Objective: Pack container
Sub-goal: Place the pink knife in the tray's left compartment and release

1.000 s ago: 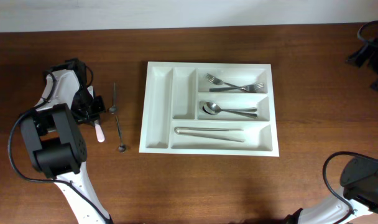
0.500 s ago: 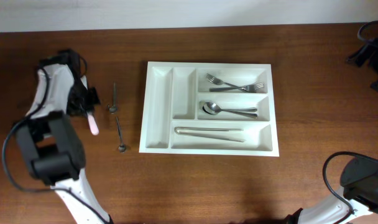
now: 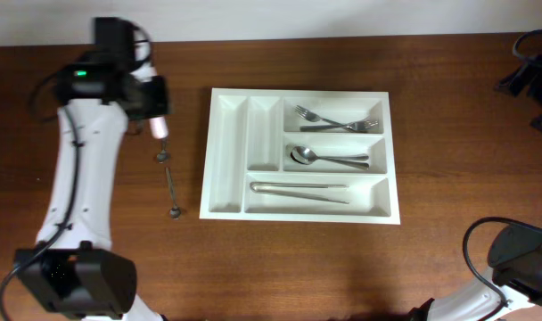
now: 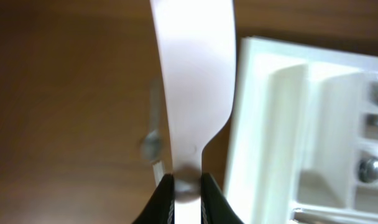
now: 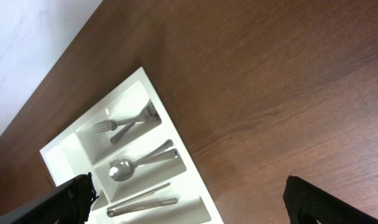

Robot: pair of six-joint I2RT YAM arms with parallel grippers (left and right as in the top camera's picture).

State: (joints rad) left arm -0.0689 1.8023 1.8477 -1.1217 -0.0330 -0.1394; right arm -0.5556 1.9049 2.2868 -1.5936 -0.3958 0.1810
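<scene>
The container (image 3: 253, 93) is a white cutlery tray in the middle of the table. It holds two forks (image 3: 338, 123), spoons (image 3: 329, 159) and knives (image 3: 299, 190); its two narrow upright compartments look empty. My left gripper (image 3: 155, 105) is shut on a pale pink flat utensil handle (image 3: 158, 127), held above the table left of the tray's far left corner. The left wrist view shows the handle (image 4: 195, 81) between the jaws (image 4: 188, 193), with the tray's rim (image 4: 251, 124) just to its right. My right gripper (image 5: 189, 199) is open and empty, away from the tray (image 5: 64, 146).
Two small metal spoons lie on the table left of the tray, one (image 3: 162, 153) under the held utensil and one (image 3: 171, 192) nearer the front. The right arm's base (image 3: 521, 259) sits at the front right corner. Black hardware (image 3: 529, 71) is at the far right edge.
My left gripper has lifted the pink utensil off the table and carried it toward the back and right, closer to the tray. The two small spoons and the tray's contents have not moved.
</scene>
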